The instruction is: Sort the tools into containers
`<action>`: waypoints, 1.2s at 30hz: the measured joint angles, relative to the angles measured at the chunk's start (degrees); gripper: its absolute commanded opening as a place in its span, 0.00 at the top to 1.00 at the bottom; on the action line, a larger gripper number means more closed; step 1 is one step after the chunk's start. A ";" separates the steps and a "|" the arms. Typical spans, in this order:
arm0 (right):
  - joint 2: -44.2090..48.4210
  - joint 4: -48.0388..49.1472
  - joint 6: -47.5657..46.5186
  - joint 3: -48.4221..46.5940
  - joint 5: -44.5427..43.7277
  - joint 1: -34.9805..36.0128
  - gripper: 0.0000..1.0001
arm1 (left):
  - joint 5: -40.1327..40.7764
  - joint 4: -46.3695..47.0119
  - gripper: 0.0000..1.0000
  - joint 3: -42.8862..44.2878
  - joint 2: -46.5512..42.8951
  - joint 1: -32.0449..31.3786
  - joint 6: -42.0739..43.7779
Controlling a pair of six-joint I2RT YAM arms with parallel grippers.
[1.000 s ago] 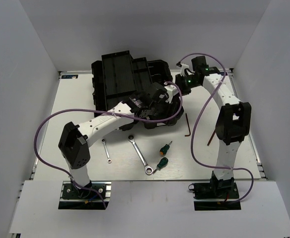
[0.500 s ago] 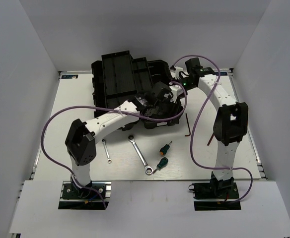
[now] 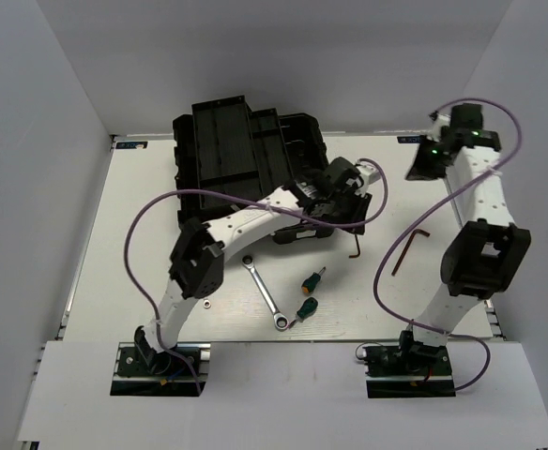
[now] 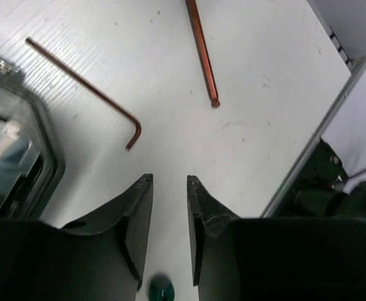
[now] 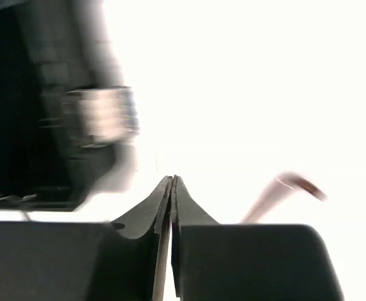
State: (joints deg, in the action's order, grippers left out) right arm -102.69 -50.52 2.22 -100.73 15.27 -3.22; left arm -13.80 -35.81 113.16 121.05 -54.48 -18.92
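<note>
Left gripper (image 4: 169, 181): jaws parted by narrow gap, nothing between; over white table (image 4: 252, 132); L-shaped hex key (image 4: 86, 84) just ahead, one end near toolbox (image 4: 26, 163) corner; second hex key (image 4: 202, 56) further out, apart from first. Right gripper (image 5: 172, 180): fingers pressed together, empty; view blurred. On table near toolbox front: longer wrench (image 3: 265, 292); upper screwdriver (image 3: 313, 279); lower screwdriver (image 3: 306, 309); short wrench (image 3: 205, 303) mostly hidden under left arm (image 3: 246, 220).

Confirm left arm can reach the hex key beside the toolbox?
Likely yes: left end effector is open just short of the hex key, which lies on bare table beside the toolbox, nothing between them.
</note>
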 measured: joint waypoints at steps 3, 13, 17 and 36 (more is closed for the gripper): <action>1.57 -1.03 -0.35 3.85 -1.70 -7.30 0.70 | 1.14 -2.97 0.52 8.11 7.41 -0.87 -0.07; 1.86 -6.14 -3.69 19.06 -0.31 -9.94 0.62 | 10.75 -13.88 0.47 16.13 19.19 -3.19 -0.66; 1.99 -6.27 -3.76 21.16 0.87 -10.16 0.62 | 13.46 -14.78 0.47 16.31 19.43 -3.56 -1.09; 3.89 -2.60 -1.92 28.59 -2.91 -10.14 0.73 | 14.51 -10.38 0.47 21.31 23.12 -4.00 -4.04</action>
State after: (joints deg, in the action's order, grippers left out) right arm -98.80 -53.12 0.30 -72.14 12.36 -13.37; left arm 0.71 -46.19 134.47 144.18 -58.48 -22.96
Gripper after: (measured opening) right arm 0.271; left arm 0.531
